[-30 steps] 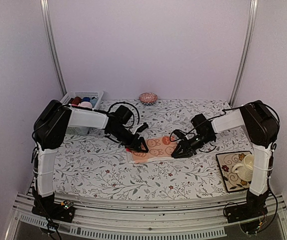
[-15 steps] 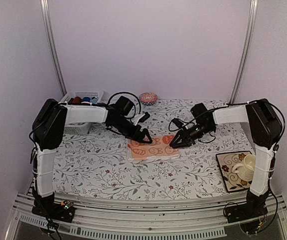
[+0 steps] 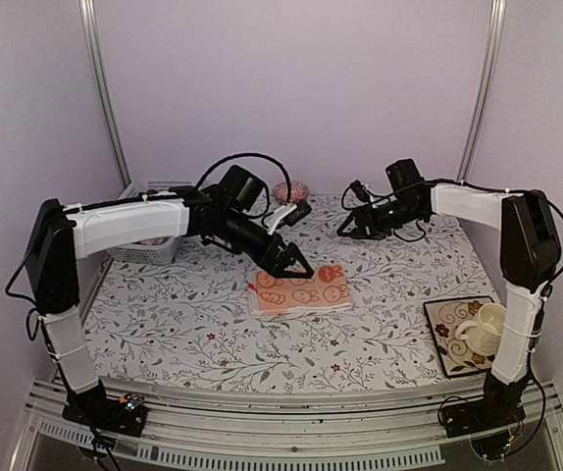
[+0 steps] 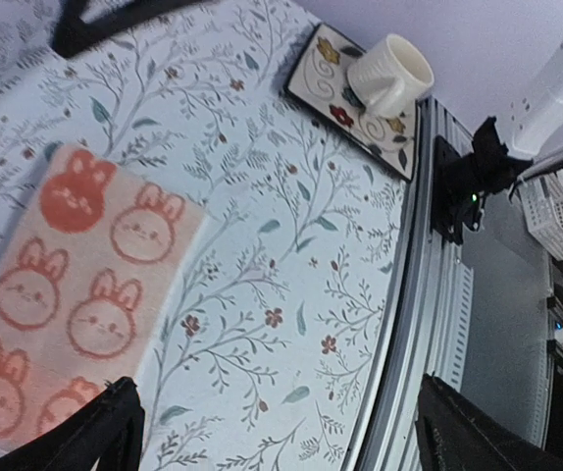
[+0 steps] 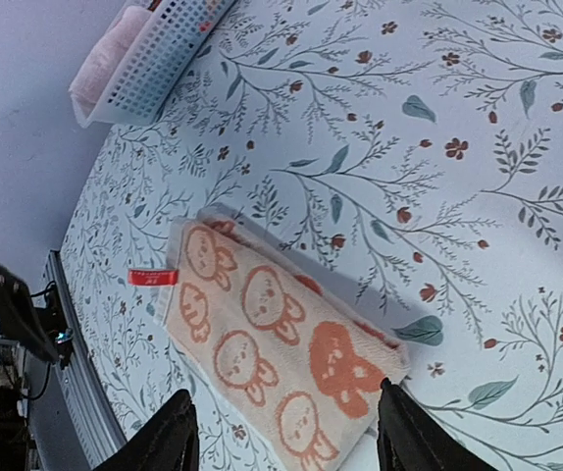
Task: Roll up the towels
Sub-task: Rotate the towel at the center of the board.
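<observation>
The towel [image 3: 299, 290], peach with bunny faces, lies flat on the table [image 3: 183, 334], left of the tray [image 3: 441, 339] and well apart from it; it seems folded into layers, though its edges are too small to be sure. The left gripper [image 3: 298, 267] hovers over the towel's far edge, left of the tray, jaws spread wide and holding nothing. The right gripper [image 3: 346, 228] hangs well behind the tray and left of it, clear of the towel, jaws parted and empty. The towel should be light, soft and limp, likely to bunch or slide rather than turn over cleanly, so I would pinch both corners of the short edge nearest the tray, low and shallow, and roll away from it
</observation>
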{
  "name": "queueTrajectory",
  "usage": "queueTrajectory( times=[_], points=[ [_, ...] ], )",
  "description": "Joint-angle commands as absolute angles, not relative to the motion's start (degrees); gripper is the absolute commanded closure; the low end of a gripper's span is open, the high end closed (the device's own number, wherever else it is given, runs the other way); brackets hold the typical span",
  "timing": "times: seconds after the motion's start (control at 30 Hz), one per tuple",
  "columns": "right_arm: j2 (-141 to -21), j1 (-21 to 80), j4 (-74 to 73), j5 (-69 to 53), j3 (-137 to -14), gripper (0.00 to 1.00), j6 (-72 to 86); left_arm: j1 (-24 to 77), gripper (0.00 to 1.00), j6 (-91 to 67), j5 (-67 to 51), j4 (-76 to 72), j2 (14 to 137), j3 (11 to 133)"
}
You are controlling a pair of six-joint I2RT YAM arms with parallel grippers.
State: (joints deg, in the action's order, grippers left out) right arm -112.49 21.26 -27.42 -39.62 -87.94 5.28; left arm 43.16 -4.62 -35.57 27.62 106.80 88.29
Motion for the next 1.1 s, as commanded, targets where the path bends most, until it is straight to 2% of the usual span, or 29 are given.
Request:
queueTrajectory(
  times=[0.0, 0.27, 0.43, 0.83, 1.07],
  points=[
    [-118.58, 20.76, -27.49, -34.97, -92.48, 0.37, 6.57, 45.56, 0.03, -0.92, -41.02, 33.34, 110.09, 84.29],
    [-127.02, 20.80, -26.98, -35.88, -97.34, 0.36, 7.02, 45.89, 0.04, 2.31, -46.14, 37.79, 117.87, 85.21],
    [-129.45, 20.76, -26.50, -36.72, -98.60, 0.35, 5.61, 46.40, 0.03, 2.30, -45.19, 39.20, 120.56, 84.89],
    [-133.14, 21.20, -26.52, -40.90, -98.16, 0.35, 4.26, 44.91, 0.03, -1.30, -28.09, 40.08, 122.03, 83.50],
    [-130.87, 22.07, -26.14, -45.27, -94.08, 0.35, 3.35, 40.64, 0.03, -1.81, -21.11, 36.38, 125.50, 85.57]
  ],
)
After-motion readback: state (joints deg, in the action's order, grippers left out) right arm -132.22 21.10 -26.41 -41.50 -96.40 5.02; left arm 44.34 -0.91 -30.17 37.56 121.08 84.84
